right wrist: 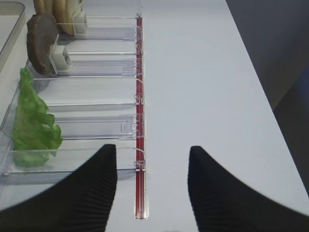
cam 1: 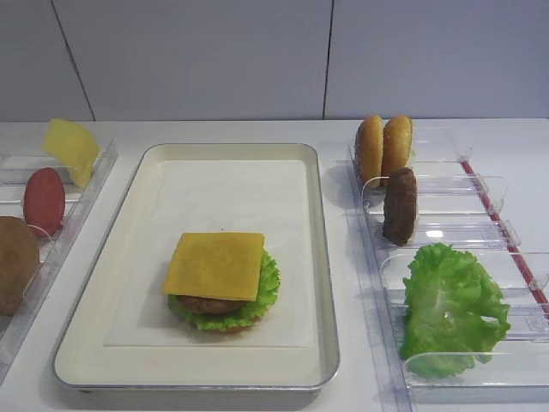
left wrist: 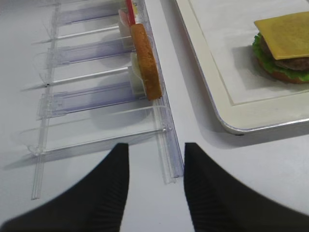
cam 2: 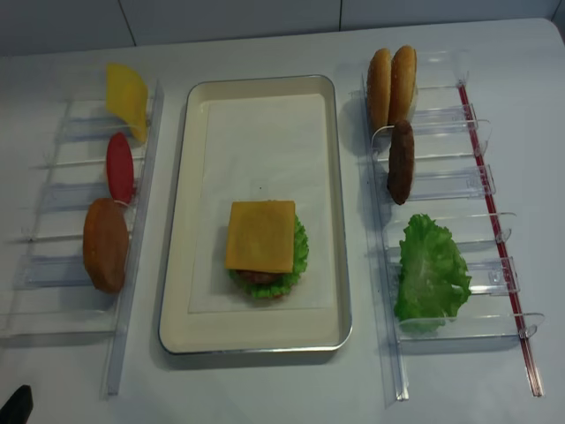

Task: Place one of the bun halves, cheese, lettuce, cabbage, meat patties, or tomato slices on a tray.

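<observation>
On the cream tray (cam 1: 322, 257) (cam 2: 265, 84) stands a stack of bun, lettuce and patty, topped by the orange cheese (cam 1: 214, 265) (cam 2: 260, 235) (left wrist: 285, 34). The right rack holds two bun halves (cam 1: 383, 146), a meat patty (cam 1: 400, 206) and lettuce (cam 1: 450, 309) (right wrist: 34, 125). A tomato slice (cam 1: 44, 201) stands in the left rack. My left gripper (left wrist: 155, 145) is open and empty over the table at the near end of the left rack. My right gripper (right wrist: 152, 147) is open and empty at the near end of the right rack.
The left rack (cam 2: 132, 291) also holds a pale yellow slice (cam 1: 71, 148) and a golden-brown disc (cam 1: 15, 263) (left wrist: 146, 60). A red strip (right wrist: 139, 96) runs along the right rack's outer side. A grey wall stands behind the table.
</observation>
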Robot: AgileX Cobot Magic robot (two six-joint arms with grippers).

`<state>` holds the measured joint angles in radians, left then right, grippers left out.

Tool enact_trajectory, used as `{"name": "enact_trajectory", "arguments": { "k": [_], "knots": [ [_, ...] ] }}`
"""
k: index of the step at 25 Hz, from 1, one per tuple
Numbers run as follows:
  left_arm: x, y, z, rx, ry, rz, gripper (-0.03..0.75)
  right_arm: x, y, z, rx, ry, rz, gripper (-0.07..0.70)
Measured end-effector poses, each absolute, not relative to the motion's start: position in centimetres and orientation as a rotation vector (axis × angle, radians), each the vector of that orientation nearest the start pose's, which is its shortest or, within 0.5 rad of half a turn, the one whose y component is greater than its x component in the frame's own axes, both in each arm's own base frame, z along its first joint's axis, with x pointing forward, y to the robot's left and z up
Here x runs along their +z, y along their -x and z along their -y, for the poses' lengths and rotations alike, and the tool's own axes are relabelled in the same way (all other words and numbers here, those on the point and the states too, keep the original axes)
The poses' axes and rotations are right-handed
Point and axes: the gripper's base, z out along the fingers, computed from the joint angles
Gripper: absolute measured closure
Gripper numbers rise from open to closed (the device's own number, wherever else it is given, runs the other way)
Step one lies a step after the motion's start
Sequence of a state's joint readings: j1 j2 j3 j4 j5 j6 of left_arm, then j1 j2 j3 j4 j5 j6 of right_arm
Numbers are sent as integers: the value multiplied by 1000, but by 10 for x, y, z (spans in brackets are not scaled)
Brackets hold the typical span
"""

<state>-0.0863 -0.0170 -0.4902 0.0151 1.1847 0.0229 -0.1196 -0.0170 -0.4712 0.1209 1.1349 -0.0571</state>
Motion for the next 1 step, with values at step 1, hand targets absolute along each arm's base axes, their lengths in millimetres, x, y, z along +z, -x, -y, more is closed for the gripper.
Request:
{"name": "enact_trajectory", "arguments": {
  "k": [1],
  "knots": [
    [265, 12, -2, -18, -116, -2158, 461, 264, 7, -11, 42, -56, -2123, 286]
  ]
}}
